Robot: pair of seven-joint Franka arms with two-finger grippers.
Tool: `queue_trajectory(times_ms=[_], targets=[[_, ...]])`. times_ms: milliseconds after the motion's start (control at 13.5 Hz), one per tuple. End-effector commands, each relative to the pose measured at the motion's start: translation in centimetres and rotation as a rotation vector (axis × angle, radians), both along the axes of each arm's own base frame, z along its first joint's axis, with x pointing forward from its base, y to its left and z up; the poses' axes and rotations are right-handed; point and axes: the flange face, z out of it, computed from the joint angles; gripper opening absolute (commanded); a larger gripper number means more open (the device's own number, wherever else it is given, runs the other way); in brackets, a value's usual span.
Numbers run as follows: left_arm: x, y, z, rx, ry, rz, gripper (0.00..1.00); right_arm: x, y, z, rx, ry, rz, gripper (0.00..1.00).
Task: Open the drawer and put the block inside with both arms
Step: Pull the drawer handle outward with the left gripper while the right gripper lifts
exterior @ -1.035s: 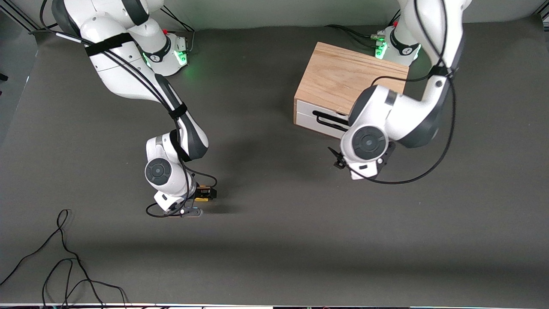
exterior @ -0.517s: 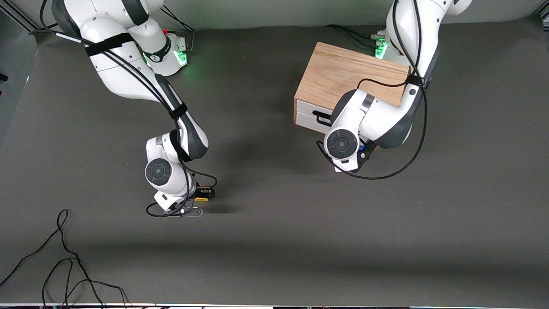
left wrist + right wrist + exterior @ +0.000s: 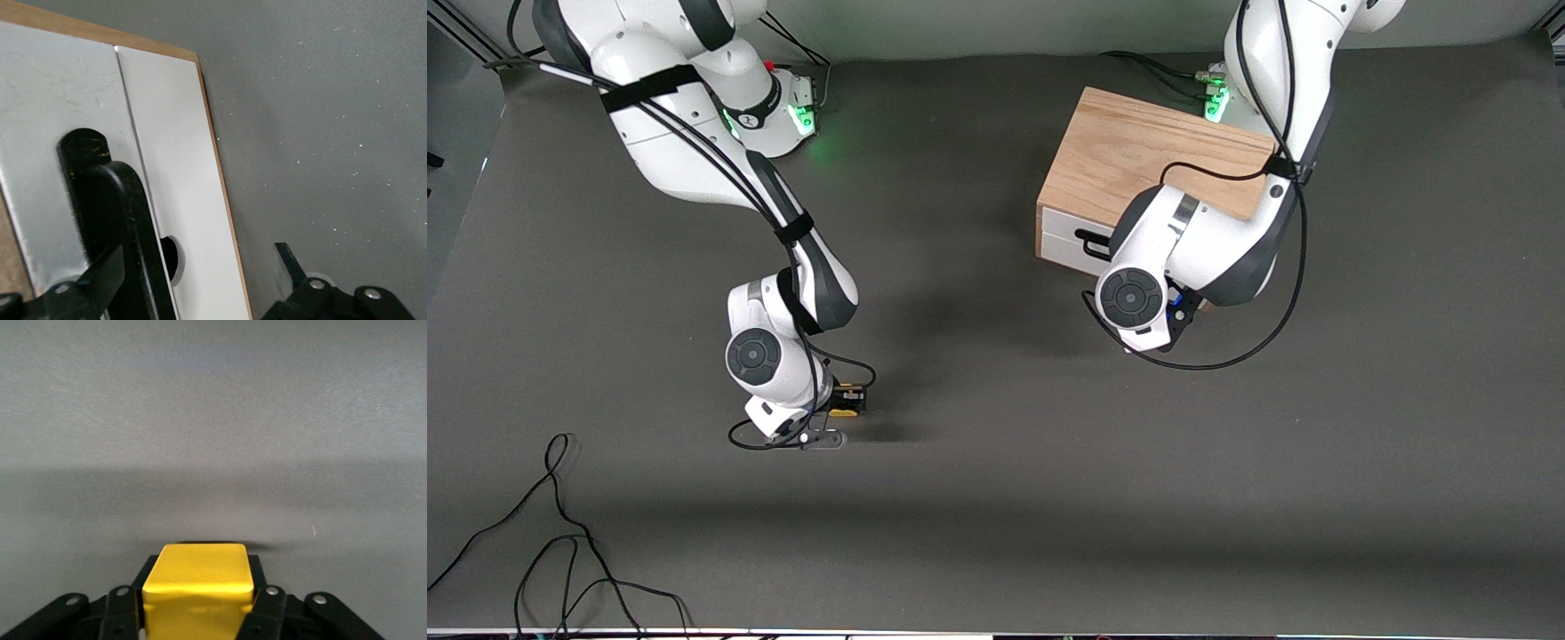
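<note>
Now my right gripper pinches the block; my left gripper, spread around the handle, could slip off.

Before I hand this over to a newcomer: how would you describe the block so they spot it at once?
Find the oak cabinet at the left arm's end of the table, then go toward the right arm's end and nearer the front camera. There the right gripper is shut on the block: a small bright yellow cube, the only vivid colour on the dark mat.

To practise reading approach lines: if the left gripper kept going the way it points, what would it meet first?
Probably the drawer's black bar handle, which sits just ahead of the open left gripper, then the drawer's white front; depth is uncertain.
</note>
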Motion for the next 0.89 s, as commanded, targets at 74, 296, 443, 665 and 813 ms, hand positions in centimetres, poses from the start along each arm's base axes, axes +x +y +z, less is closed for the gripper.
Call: queue_trajectory(times_ms=[74, 296, 443, 665, 813], targets=[[0.1, -0.3, -0.3, -0.004, -0.047, 0.013, 1.0, -0.2, -0.6, 9.5, 0.021, -0.004, -0.015, 0.24], [1.3, 0.1, 0.9, -0.017, -0.077, 0.022, 1.0, -0.6, -1.2, 17.8, 0.036, -0.024, -0.017, 0.24], [2.2, 0.0, 2.0, -0.034, -0.103, 0.025, 1.0, -0.3, -1.9, 23.2, 0.028, 0.003, -0.026, 0.24], [3.0, -0.4, 2.5, -0.066, -0.157, 0.029, 1.0, -0.9, -1.9, 29.4, 0.018, 0.045, -0.028, 0.24], [3.5, -0.7, 2.8, -0.09, -0.193, 0.034, 1.0, -2.0, -2.4, 32.9, 0.023, 0.042, -0.028, 0.24]])
